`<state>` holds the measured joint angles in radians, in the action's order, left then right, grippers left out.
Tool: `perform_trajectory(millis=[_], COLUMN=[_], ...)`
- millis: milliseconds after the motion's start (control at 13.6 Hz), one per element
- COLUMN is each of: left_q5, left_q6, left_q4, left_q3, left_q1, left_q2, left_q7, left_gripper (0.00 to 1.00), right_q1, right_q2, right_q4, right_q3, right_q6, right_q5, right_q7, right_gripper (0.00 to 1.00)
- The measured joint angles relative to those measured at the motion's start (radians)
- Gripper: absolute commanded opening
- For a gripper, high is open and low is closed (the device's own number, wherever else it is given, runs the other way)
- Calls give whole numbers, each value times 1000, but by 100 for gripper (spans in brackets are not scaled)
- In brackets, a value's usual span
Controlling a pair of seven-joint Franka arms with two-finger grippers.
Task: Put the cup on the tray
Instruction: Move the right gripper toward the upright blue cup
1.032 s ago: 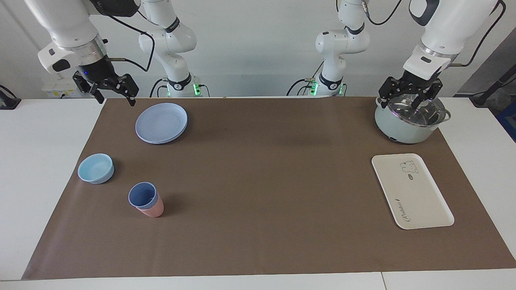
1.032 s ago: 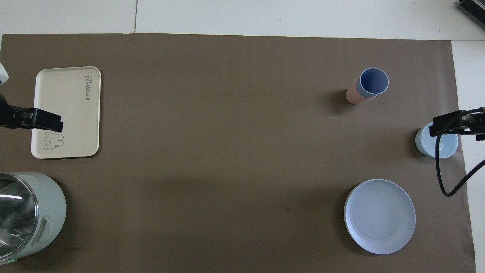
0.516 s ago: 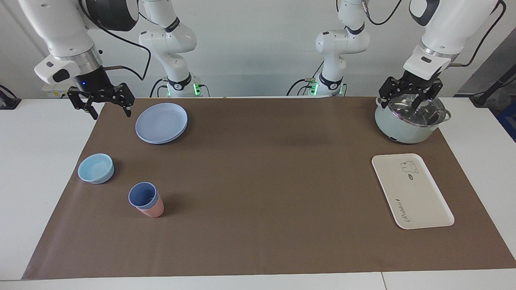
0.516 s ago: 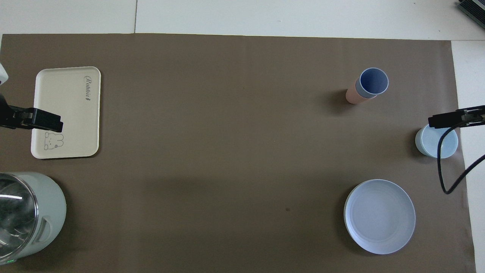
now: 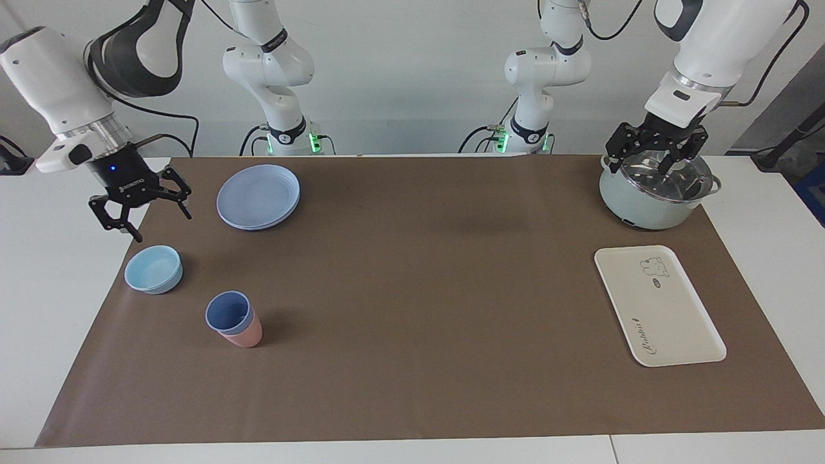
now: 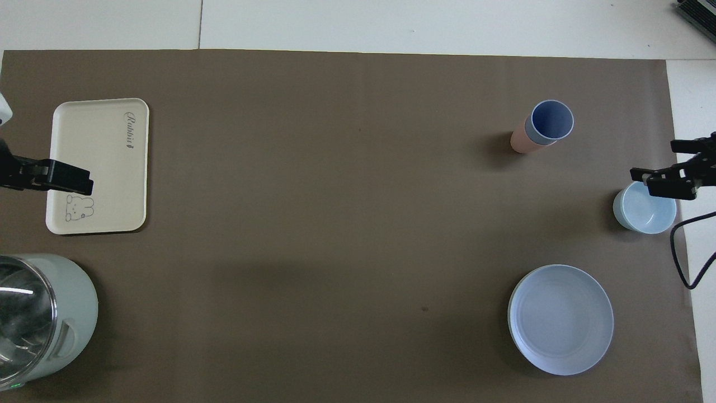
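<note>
The periwinkle-blue cup [image 5: 227, 312] [image 6: 552, 120] stands upright, nested inside a pink cup [image 5: 245, 336] [image 6: 522, 141], toward the right arm's end of the mat. The cream tray [image 5: 670, 316] [image 6: 100, 151] lies flat with nothing on it toward the left arm's end. My right gripper [image 5: 162, 228] [image 6: 663, 165] hangs open and holds nothing, in the air by the mat's edge close to the light-blue bowl, apart from the cup. High above the tray, my left gripper [image 5: 648, 164] waits open, one finger [image 6: 68, 178] showing over the tray in the overhead view.
A squat light-blue bowl [image 5: 153, 269] [image 6: 644, 210] sits near the mat's edge beside the cups. A round blue plate [image 5: 258, 196] [image 6: 560, 319] lies nearer to the robots. A pale-green pot with a glass lid [image 5: 657, 193] [image 6: 39, 319] stands nearer to the robots than the tray.
My right gripper has swung down and a little toward the cups, staying open. The left arm, cups and tray have not moved.
</note>
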<state>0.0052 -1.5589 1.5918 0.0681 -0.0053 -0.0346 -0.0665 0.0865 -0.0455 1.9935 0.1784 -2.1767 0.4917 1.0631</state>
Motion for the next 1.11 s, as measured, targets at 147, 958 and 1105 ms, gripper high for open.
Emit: perform_trajectory(millis=[147,958,1105], left_q5=[0,0,0], left_q6=[0,1,1], left_q4=[0,1,1], left_q3=[0,-9,-10], left_q1=[0,1,1], left_q2=[0,0,0], left_q7=[0,1,1], left_gripper=[100,100,100], right_q1=[20,39,44], right_q2=[52,310,352], right_q4=[11,-6,-9], right_q3=[1,1,1], right_q6=[-19,-47,-30], right_q5=[152,670,784], right_q7=[174,734,843], right_gripper=[100,100,100])
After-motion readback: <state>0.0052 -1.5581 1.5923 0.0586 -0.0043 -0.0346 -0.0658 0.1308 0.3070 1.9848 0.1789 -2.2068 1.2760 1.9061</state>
